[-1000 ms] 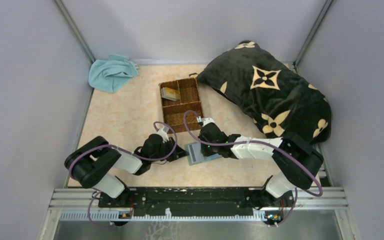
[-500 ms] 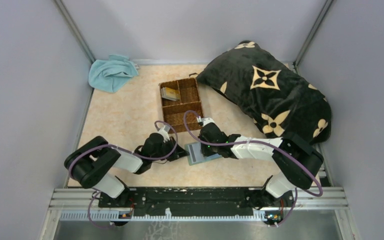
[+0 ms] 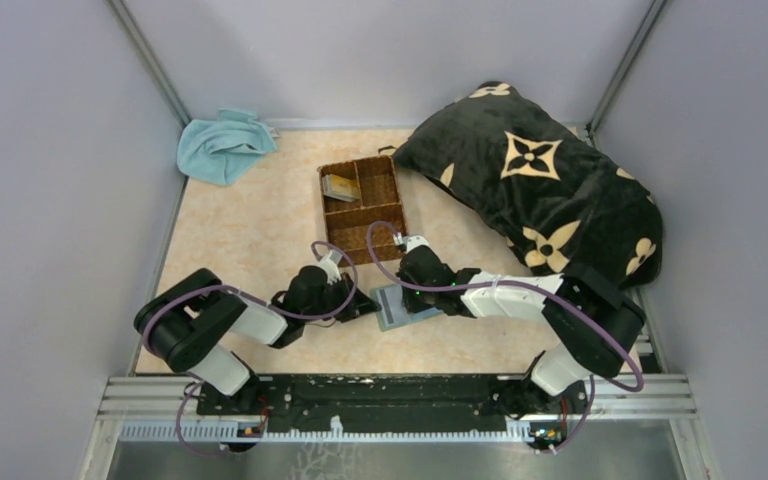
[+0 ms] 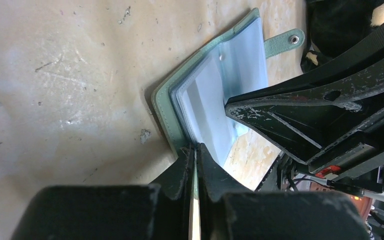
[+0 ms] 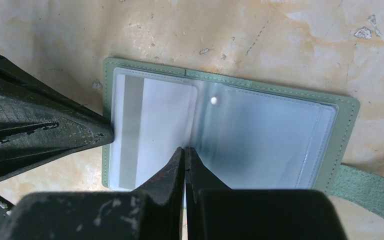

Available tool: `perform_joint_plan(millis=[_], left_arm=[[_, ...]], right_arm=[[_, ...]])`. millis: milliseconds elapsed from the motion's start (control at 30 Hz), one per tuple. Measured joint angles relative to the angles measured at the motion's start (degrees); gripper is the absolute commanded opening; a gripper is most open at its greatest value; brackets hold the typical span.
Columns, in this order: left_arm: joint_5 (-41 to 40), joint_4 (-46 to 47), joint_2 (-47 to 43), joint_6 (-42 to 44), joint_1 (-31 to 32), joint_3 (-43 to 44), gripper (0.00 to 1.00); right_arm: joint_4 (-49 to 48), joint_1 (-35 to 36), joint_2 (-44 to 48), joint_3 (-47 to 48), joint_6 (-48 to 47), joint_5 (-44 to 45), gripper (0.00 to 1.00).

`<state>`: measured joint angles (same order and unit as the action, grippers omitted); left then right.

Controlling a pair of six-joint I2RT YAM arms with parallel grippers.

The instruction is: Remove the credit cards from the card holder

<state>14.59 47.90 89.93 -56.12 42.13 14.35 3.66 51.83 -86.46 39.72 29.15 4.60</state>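
The card holder (image 5: 240, 135) lies open on the desk (image 3: 250, 230) between the two sets of jaws. The right jaws are shut tight, with their joined tips planted on the centre fold to pin it down. The left jaws are narrowed to a slit and nip the card holder's outer edge, on the side away from the right jaws. Whether they catch the card inside or only cover and sleeve cannot be told.

The likeliest trouble is a pull that drags the whole card holder. The right jaws press on one small spot, so a tug from the left jaws could pivot it or slide it free. If the left jaws have pinched the sleeve along with the card, the card probably will not come out — the plastic would only stretch. The two sets of jaws also work very close together, so a careless move could knock them into each other.

One pale card (image 5: 145, 130) with a grey stripe sits in the sleeve between the two sets of jaws, and the sleeve beyond the right jaws looks bare. Past both sets of jaws stands a basket (image 3: 323, 205) with three compartments — one holds a few removed cards (image 3: 338, 186), and the other two show only wicker.
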Motion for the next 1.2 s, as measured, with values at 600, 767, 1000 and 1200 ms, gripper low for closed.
perform_joint_plan(millis=[600,767,1000,1200], left_arm=[[2.27,5.27,1.86,-3.26,-0.11,0.17,0.09],[3.08,5.33,2.23,-3.54,-0.13,0.98,0.09],[4.00,6.10,2.21,-4.28,-0.13,1.79,0.09],[4.33,5.68,1.81,-4.28,-0.11,2.43,0.09]], right_arm=[[-2.43,-0.26,0.04,-0.68,0.07,-0.35,0.00],[-2.43,-0.28,0.22,-0.68,0.04,-0.24,0.00],[-2.34,-0.37,0.61,-0.74,0.02,0.13,0.00],[-2.32,-0.63,0.74,-0.74,0.02,0.31,0.00]])
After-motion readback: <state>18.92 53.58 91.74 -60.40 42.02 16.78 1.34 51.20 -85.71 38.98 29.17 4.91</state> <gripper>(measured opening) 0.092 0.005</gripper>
